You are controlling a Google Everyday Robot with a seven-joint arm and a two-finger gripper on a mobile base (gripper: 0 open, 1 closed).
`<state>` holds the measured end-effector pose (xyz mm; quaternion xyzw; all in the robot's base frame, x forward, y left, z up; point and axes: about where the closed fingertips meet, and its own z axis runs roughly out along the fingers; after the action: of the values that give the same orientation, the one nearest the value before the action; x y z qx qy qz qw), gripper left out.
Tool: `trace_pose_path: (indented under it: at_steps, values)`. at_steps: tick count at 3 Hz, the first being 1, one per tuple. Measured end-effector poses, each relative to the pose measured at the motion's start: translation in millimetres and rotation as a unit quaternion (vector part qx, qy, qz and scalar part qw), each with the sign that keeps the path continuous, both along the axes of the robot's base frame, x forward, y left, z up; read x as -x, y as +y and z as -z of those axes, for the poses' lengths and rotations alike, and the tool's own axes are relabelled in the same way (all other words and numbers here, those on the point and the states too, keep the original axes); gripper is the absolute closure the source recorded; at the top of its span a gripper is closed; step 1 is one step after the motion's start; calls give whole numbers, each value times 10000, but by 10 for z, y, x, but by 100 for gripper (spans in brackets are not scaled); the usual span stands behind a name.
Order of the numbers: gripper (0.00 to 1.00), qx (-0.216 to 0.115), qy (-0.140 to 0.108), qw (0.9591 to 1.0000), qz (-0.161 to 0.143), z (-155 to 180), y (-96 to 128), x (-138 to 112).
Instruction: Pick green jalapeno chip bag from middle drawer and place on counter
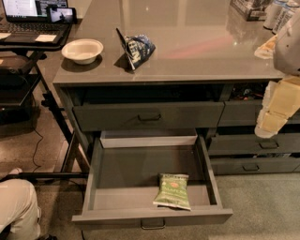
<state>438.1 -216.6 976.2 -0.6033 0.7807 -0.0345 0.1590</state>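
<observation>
The green jalapeno chip bag (172, 191) lies flat on the floor of the middle drawer (150, 218), near its front right. The drawer is pulled far out. The grey-brown counter (197, 47) spans the top of the cabinet above it. My gripper (273, 116), with cream-coloured parts, hangs at the right edge of the view. It sits in front of the right-hand drawers above counter height, well above and to the right of the bag, and touches nothing.
A dark blue-and-white chip bag (136, 49) and a white bowl (82, 50) stand on the counter's left part. Cans and a package (267, 10) sit at its back right. The shallower top drawer (147, 116) is slightly open. A black side table with a laptop (33, 14) and a person's knee (16, 206) are on the left.
</observation>
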Motion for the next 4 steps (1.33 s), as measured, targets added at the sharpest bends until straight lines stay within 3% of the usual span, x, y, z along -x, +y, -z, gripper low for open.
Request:
trace_pose_path:
  at_steps: [1,2,3,4]
  values:
    - [0,0,0,10000,0,0,0,0]
    - [0,37,-40,9988,-483,200,117,-78]
    - [0,67,75,9876,-1565,834,389,-330]
    - [0,192,243,9630,-2678,1490,617,-526]
